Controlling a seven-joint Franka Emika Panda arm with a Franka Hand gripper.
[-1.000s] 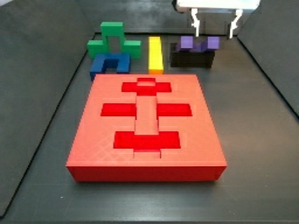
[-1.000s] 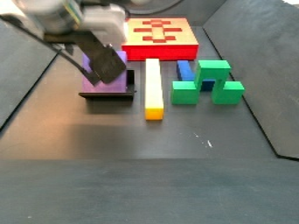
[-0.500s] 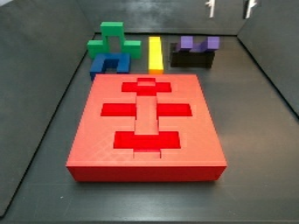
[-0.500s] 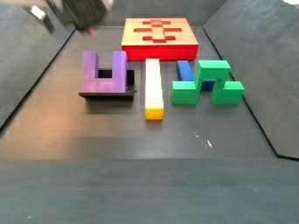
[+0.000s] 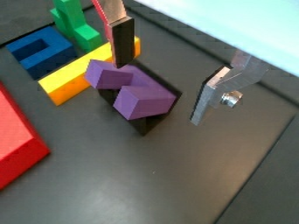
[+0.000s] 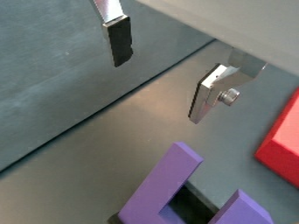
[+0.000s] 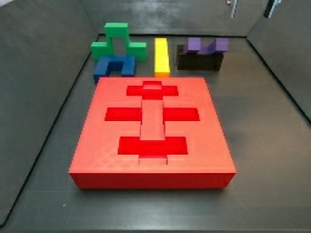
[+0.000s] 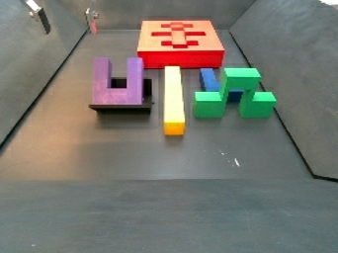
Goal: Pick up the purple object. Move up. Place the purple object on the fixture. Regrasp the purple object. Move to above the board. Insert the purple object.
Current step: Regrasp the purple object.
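Note:
The purple object point(image 7: 206, 44) is a U-shaped block resting on the black fixture point(image 7: 201, 62); it also shows in a side view point(image 8: 117, 81) and in both wrist views point(image 5: 128, 91) point(image 6: 184, 194). My gripper point(image 5: 163, 76) is open and empty, high above the purple object and apart from it. Only its fingertips point(image 7: 231, 7) show at the top edge of a side view, and they show again in a side view point(image 8: 38, 17). The red board point(image 7: 152, 127) with cross- and bar-shaped recesses lies flat beside the fixture.
A yellow bar point(image 8: 173, 99) lies beside the fixture. A blue U-shaped block point(image 7: 113, 66) and a green block point(image 7: 116, 39) sit beyond the bar. A dark wall point(image 6: 70, 79) rises close behind the gripper.
My gripper has moved up and sideways away from the purple object on the fixture, almost out of both side views. The purple object has stayed in place.

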